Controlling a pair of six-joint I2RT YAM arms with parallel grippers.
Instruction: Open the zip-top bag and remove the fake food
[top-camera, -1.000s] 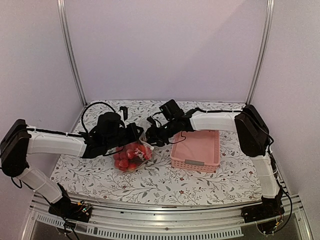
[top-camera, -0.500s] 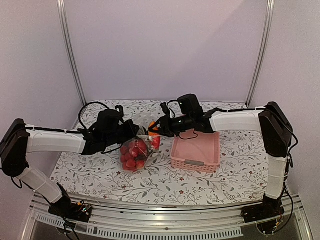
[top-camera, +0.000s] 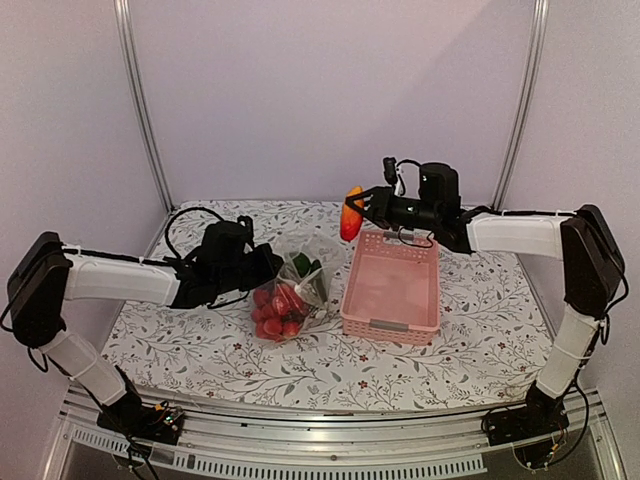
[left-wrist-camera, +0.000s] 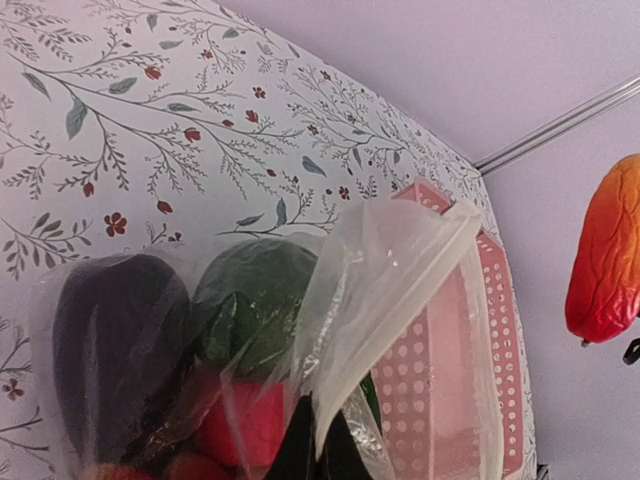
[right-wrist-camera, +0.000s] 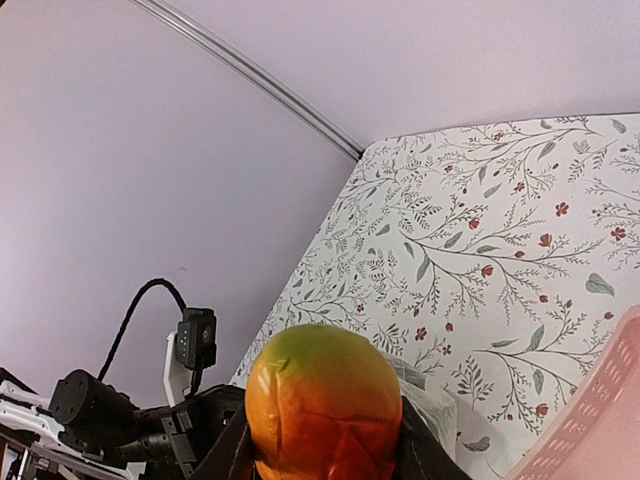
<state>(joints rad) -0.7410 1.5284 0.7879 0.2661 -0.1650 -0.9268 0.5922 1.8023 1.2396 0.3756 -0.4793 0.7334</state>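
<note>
The zip-top bag (top-camera: 288, 292) lies on the table, its mouth open toward the right. It holds fake food: red pieces (top-camera: 272, 310), a dark eggplant (left-wrist-camera: 110, 340) and a green avocado (left-wrist-camera: 250, 300). My left gripper (top-camera: 270, 266) is shut on the bag's upper film and holds it up; in the left wrist view (left-wrist-camera: 318, 428) the film (left-wrist-camera: 385, 290) runs between its black fingers. My right gripper (top-camera: 358, 210) is shut on an orange-red fake fruit (top-camera: 351, 216) and holds it in the air above the pink basket's far left corner. The fruit (right-wrist-camera: 325, 400) sits between the two fingers.
The pink slotted basket (top-camera: 391, 322) stands right of the bag and also shows behind the bag film in the left wrist view (left-wrist-camera: 440, 370). Metal frame posts (top-camera: 140, 110) rise at the back corners. The floral cloth (top-camera: 200, 345) covers the table.
My right gripper has come out of the bag with the orange-red fruit and risen up and to the right, above the basket's far edge. The bag has shifted slightly right with my left gripper.
</note>
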